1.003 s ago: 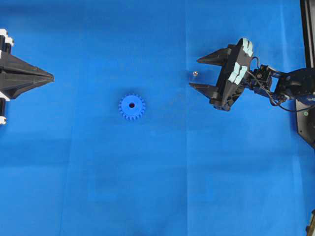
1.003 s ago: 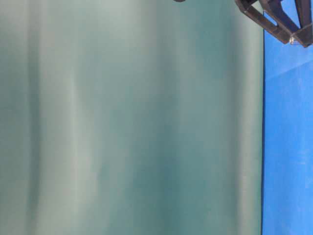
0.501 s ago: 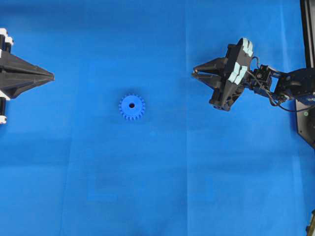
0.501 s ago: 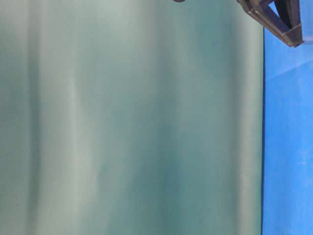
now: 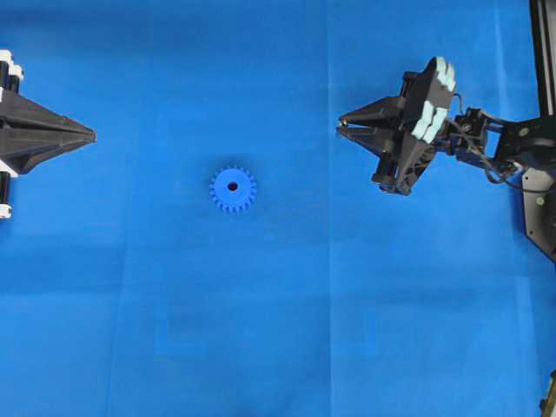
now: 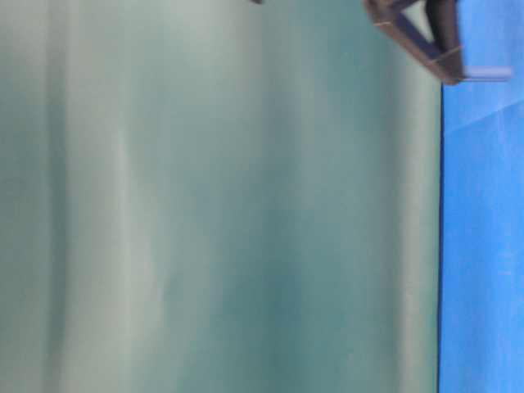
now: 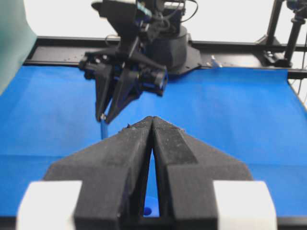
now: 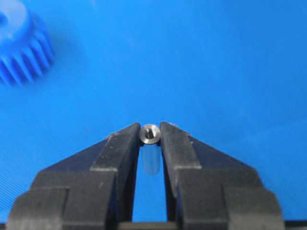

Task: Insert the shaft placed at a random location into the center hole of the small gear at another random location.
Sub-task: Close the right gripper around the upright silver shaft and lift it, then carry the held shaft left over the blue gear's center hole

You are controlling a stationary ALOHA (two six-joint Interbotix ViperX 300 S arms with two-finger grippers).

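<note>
The small gear [image 5: 233, 188] lies flat on the blue mat, its dark center hole [image 5: 233, 185] facing up. It also shows at the upper left of the right wrist view [image 8: 21, 43]. My right gripper [image 5: 340, 128] is to the gear's right, shut on the shaft [image 8: 150, 135], a short silvery pin pinched upright at the fingertips. From the left wrist view the shaft [image 7: 102, 127] hangs below those tips, and the table-level view shows it [image 6: 488, 74] off the mat. My left gripper [image 5: 91, 136] stays shut and empty at the far left, well away from the gear.
A black frame rail [image 5: 543, 52] runs along the right edge by the right arm's base [image 7: 168, 43]. A green backdrop [image 6: 205, 205] fills most of the table-level view. Blue mat [image 5: 278, 330] surrounds the gear on all sides.
The right gripper's jaws, open around the shaft a second ago, have shut on it and lifted it off the mat. The left arm and the gear have not moved.
</note>
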